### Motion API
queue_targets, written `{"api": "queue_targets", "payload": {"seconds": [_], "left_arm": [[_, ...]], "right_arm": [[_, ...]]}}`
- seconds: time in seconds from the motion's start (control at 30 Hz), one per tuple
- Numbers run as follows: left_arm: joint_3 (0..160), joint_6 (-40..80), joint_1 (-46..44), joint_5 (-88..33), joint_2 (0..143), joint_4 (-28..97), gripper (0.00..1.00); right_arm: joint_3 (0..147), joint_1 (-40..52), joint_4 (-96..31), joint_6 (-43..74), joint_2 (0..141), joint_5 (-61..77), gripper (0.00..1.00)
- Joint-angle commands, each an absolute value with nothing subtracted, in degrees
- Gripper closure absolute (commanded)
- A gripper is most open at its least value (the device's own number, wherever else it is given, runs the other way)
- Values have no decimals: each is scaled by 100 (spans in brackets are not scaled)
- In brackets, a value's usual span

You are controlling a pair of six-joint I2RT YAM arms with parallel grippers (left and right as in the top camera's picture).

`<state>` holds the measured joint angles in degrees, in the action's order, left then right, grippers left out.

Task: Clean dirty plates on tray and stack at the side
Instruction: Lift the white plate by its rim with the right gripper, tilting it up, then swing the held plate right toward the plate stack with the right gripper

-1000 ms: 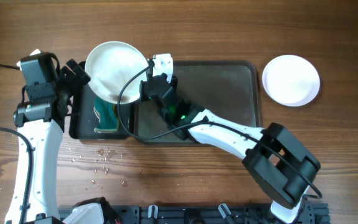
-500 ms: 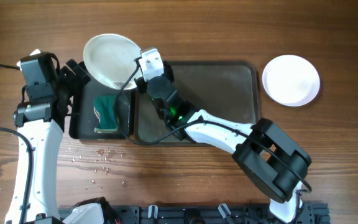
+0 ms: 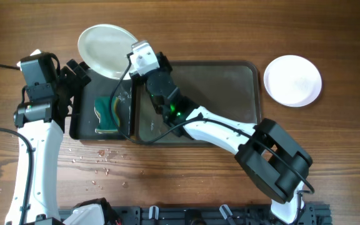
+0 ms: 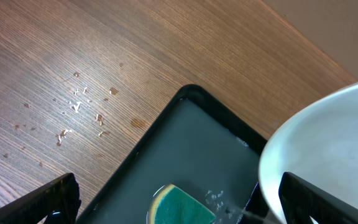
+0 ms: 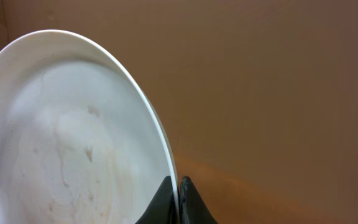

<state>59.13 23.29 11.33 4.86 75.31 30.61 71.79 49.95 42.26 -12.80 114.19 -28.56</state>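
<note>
My right gripper (image 3: 136,60) is shut on the rim of a white plate (image 3: 105,49) and holds it tilted in the air over the back edge of the small black tray. The right wrist view shows the same plate (image 5: 73,137), its wet face streaked, with the rim pinched in my right gripper (image 5: 178,194). The dark grey-green tray (image 3: 227,94) lies under my right arm with no plate on it. A second white plate (image 3: 292,80) sits on the table to its right. My left gripper (image 3: 80,76) is open at the black tray's left end, holding nothing.
The glossy black tray (image 3: 80,132) holds a green sponge (image 3: 108,114) with a yellow edge. In the left wrist view the sponge (image 4: 179,208) lies between my open fingers (image 4: 55,200). Water drops (image 3: 99,159) dot the wood in front of it.
My right gripper has carried the plate up and to the back left, off the black tray, uncovering the sponge. The left arm has not moved.
</note>
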Motion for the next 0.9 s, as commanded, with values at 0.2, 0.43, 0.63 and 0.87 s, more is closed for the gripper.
{"api": "queue_targets", "payload": {"seconds": [0.2, 0.43, 0.63, 0.87], "left_arm": [[5970, 2410, 1153, 478, 7430, 3052, 0], [5970, 2410, 1153, 478, 7430, 3052, 0], [5970, 2410, 1153, 478, 7430, 3052, 0], [5970, 2410, 1153, 478, 7430, 3052, 0]], "right_arm": [[7743, 5035, 4602, -3312, 11500, -2333, 96], [7769, 5039, 4781, -4241, 11500, -1898, 95], [7769, 5041, 5183, -4418, 11500, -1332, 95], [7769, 5039, 5551, -4735, 11500, -1304, 96]]}}
